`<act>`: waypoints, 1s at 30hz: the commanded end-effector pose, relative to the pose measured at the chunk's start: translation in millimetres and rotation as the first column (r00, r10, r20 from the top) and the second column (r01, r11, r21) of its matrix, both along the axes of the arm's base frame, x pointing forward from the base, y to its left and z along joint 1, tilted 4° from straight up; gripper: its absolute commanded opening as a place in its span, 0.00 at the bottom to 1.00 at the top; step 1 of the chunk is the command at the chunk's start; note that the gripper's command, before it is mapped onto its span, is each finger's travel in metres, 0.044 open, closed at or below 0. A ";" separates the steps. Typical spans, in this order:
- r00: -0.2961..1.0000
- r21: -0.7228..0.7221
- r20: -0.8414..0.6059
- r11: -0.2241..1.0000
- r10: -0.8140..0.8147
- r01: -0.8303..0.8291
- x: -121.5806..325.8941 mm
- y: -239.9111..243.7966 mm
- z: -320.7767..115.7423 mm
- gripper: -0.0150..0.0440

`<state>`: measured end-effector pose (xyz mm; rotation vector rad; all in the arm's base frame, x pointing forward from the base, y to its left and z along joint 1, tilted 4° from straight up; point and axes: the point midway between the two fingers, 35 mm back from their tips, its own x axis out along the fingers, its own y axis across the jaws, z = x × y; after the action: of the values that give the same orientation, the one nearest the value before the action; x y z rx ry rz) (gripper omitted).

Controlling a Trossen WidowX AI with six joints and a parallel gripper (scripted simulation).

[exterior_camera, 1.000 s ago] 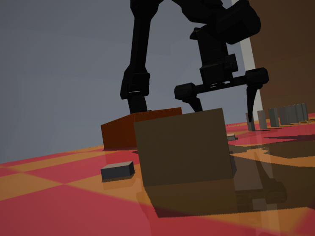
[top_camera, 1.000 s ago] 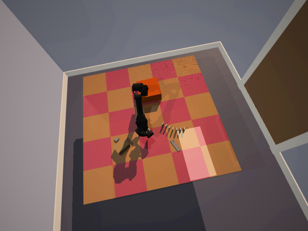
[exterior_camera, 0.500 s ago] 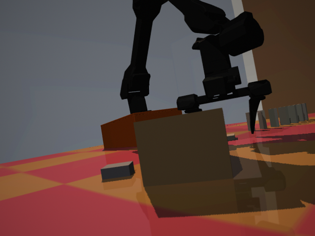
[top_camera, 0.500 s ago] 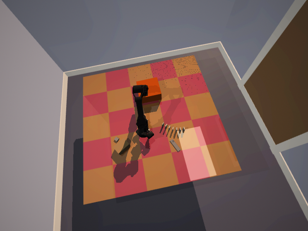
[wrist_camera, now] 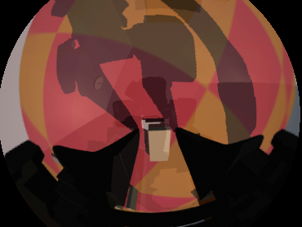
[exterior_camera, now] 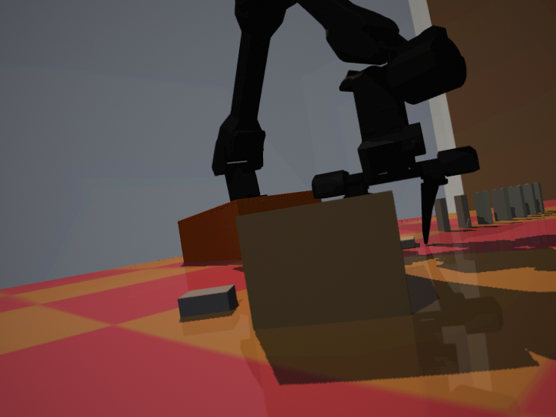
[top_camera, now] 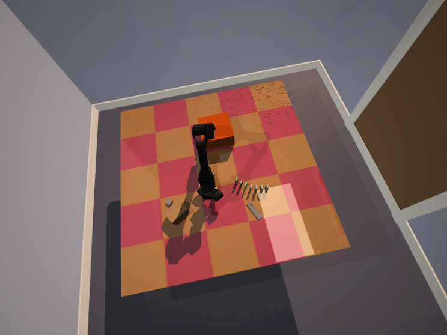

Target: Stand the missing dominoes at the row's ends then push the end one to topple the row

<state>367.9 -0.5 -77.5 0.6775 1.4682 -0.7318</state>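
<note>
A row of several grey dominoes [top_camera: 250, 187] [exterior_camera: 483, 208] stands upright in a curve, right of my gripper in the top view. My gripper [top_camera: 211, 196] [wrist_camera: 157, 131] points down, low over the mat, its fingers part-way open. A pale domino [exterior_camera: 407, 242] [wrist_camera: 159, 145] lies flat between the fingers in the wrist view, with a gap on each side. In the exterior view one finger shows beside it; the other is hidden behind the olive block. The domino is hidden under the gripper in the top view.
An olive block [top_camera: 181, 213] [exterior_camera: 323, 264] and a small grey block [top_camera: 169, 202] [exterior_camera: 207, 302] lie on the arm's other side. A long grey bar [top_camera: 254, 211] lies flat near the row. An orange box [top_camera: 220, 126] [exterior_camera: 211, 233] is by the arm's base.
</note>
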 end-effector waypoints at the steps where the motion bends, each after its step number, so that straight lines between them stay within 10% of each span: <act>1: 1.000 -0.005 -0.003 1.000 0.004 -0.004 -1.3 -0.8 -1.2 0.47; 12: 1.000 -0.005 -0.003 1.000 0.004 -0.004 -1.2 -0.8 0.9 0.44; 30: 1.000 -0.005 -0.003 1.000 0.021 -0.021 3.7 -2.1 159.5 0.44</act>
<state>373.1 -1.9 77.7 0.6792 1.4575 -0.7247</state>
